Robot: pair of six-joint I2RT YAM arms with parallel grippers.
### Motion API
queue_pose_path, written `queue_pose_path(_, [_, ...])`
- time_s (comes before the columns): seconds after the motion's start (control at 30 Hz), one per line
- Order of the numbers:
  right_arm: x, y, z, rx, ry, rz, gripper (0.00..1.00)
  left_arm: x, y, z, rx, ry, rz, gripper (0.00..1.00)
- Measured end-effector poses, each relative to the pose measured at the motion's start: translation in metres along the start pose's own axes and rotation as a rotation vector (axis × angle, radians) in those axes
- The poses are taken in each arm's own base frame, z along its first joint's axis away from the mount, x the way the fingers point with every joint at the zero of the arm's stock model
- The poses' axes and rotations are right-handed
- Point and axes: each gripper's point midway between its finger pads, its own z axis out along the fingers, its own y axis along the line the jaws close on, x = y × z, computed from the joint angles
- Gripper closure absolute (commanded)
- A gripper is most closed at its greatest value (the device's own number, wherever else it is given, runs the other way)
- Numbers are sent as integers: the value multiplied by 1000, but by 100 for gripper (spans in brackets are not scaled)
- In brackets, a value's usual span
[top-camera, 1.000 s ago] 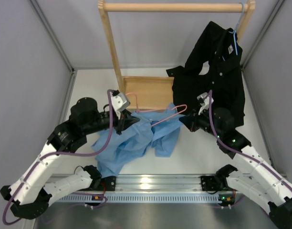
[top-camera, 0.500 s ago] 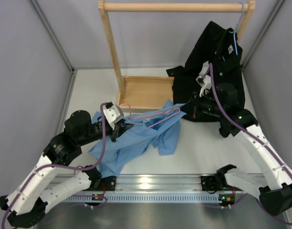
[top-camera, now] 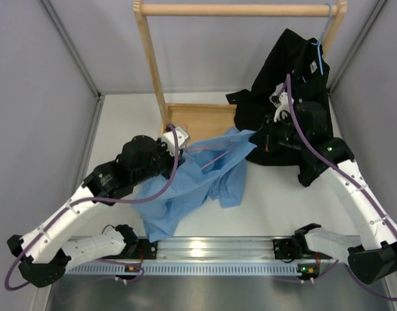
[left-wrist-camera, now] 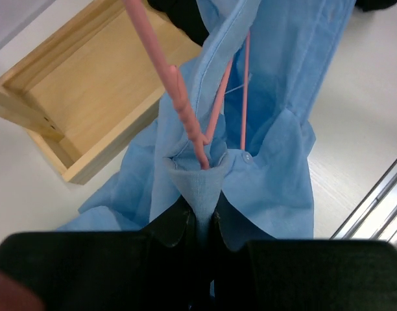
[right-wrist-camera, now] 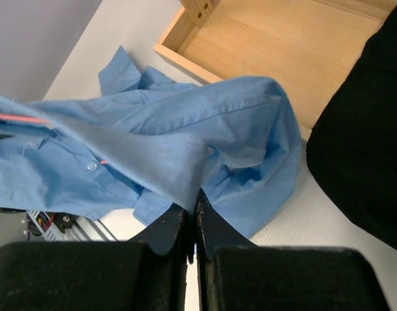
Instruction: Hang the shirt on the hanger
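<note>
jaws on both arms are pressed together on cloth.

top view: the left gripper (top-camera: 183, 145) and right gripper (top-camera: 255, 139) each pinch the shirt (top-camera: 192, 188). its upper part is stretched between them. its lower part is slumped on the counter (top-camera: 276, 201), in front of the wooden tray (top-camera: 198, 118). the hanger (top-camera: 218, 157) lies partly inside the shirt, with a pink line showing across the cloth. a black shirt (top-camera: 296, 78) hangs from the rail (top-camera: 237, 10) behind the right arm.

left wrist view: jaws are closed on a fold at the collar. thin pink wire, ribbed along one stretch, runs into the neck opening just above the pinch. cannot tell whether the wire is gripped too.

right wrist view: jaws are closed on a thin flap of light blue weave, which is soft, creased and buttoned.

judgement: the step in hand is working the hanger's shoulder into the shirt. advise keeping the cloth taut between both grips and the opening wide. move slowly so the wire neither snags a seam nor slips out.
</note>
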Motion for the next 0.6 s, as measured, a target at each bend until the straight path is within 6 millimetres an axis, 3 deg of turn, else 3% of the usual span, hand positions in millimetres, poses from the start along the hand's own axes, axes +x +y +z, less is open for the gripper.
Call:
queue_pose_path(0.17, [7,20,3,-79,4,14,100,-30,-1,-5,-16,-67,-142,100])
queue_pose_path(0.4, [64,97,18,-305,74,4,100,-76,-18,-8,84,-238,-283,100])
queue_pose_path(0.53, [68,100,27,-304,21,48,99,-80,-26,2,126,-250,-284,100])
queue_pose_path(0.57, [65,97,29,-285,6,55,78,-83,-29,4,144,-256,-280,100])
queue_pose_path(0.6, [62,95,29,-269,-9,70,64,-86,-32,5,161,-264,-274,100])
